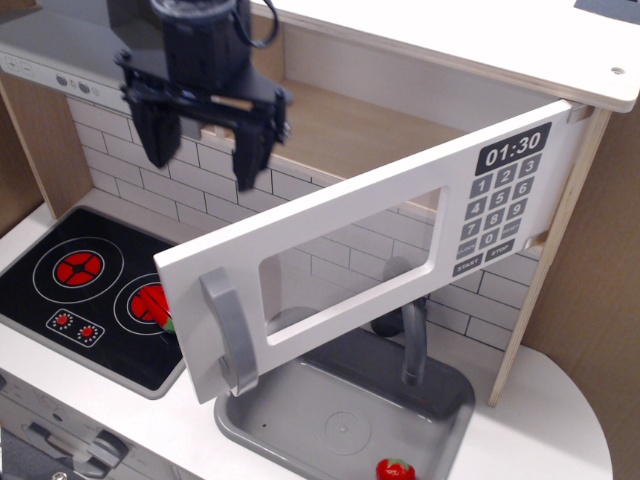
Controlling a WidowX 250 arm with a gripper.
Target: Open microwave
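Hanging up by the left end of the bare wooden cavity, pincer (205, 150) spread wide and holding nothing, dark fingers (157, 140) pointing down in front of the white brick backsplash (330, 215). Swung well out on the right-hand hinge, microwave (400, 230) door now reaching forward and leftward over the grey sink (345, 425), clock and keypad (500, 200) staying close to the hinge side. Sitting at the free end of that door, grey bar handle (228, 330), below the pincer and nearer the camera, clear of the fingers and not touched by them. Running roughly upright with a slight lean, long axis of the handle; running from lower left up to upper right, long axis of the door itself. Looks essentially done as a task, judging by the exposed cavity and the wide door angle. Should more swing be wanted, calls for dropping down and forward toward the handle, or pressing on the door's inner face. Elsewhere on the tabletop (560, 440): black hob (90, 290) at left, small red toy (395, 469) at the sink's front rim.
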